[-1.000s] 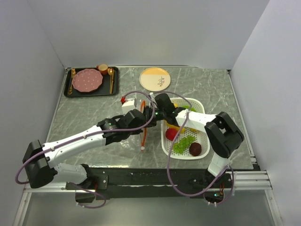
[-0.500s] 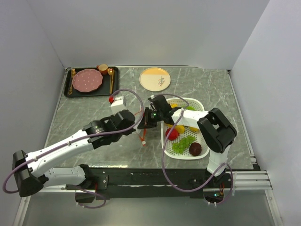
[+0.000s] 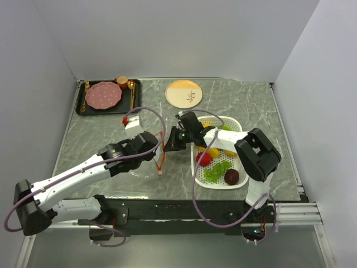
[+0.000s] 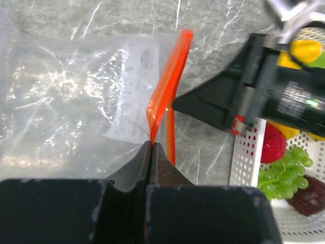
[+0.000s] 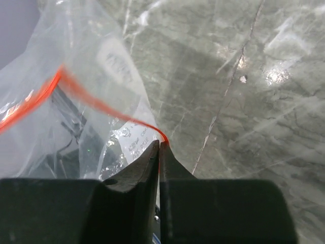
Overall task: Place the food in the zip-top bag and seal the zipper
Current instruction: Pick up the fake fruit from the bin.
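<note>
Lower right, a white perforated basket holds the food: green grapes, a dark maroon ball, a red ball and yellow pieces. At centre, the left gripper is clamped on the orange-red zipper of the clear zip-top bag. The right gripper pinches the same zipper from the basket side. Farther back on the marble table sit a yellow-rimmed plate and a black tray bearing a pink plate.

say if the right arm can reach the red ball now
Likely not yet: the right gripper is pinching an edge of the zip-top bag, though the red ball lies uncovered in the basket nearby.
</note>
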Available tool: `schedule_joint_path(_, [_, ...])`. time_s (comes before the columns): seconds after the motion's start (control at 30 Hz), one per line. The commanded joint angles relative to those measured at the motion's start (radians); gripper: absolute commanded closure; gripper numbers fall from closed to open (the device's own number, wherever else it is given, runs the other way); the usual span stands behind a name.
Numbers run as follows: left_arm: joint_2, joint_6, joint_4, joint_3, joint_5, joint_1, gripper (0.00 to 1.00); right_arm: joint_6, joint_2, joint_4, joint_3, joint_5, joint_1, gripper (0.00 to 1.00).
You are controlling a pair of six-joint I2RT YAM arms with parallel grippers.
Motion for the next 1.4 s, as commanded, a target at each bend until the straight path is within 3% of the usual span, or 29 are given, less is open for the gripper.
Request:
schedule_joint_path(0.0, [0.06,0.048,0.086,0.019,0.0,0.009,0.99,-0.087,-0.164,-0.079,0.023,0.086,0.006,0.83])
schedule_joint_path(0.1, [0.08,0.06,0.109,0.029,0.011,0.012,0.99,-0.111,-0.245,-0.146,0.0,0.18,0.006,0.7])
schedule_joint_path(0.37, [0.084,0.109,0.165,0.02,0.04,0.029,0.99,-0.107,-0.432,-0.297,-0.079,0.395,-0.011,0.71])
schedule_joint_path(0.57, [0.08,0.148,0.242,-0.013,0.086,0.03,0.99,-0.108,-0.627,-0.379,-0.191,0.505,-0.143,0.38])
schedule_joint_path(0.77, [0.06,0.189,0.297,-0.028,0.122,0.03,0.99,-0.167,-0.715,-0.456,-0.235,0.521,-0.286,0.19])
schedule_joint_path(0.93, [0.046,0.206,0.307,-0.027,0.12,0.029,0.99,-0.193,-0.661,-0.516,-0.207,0.53,-0.342,0.16])
schedule_joint_path(1.37, [0.074,0.217,0.264,0.003,0.095,0.029,0.99,-0.225,-0.598,-0.483,-0.204,0.487,-0.392,0.15])
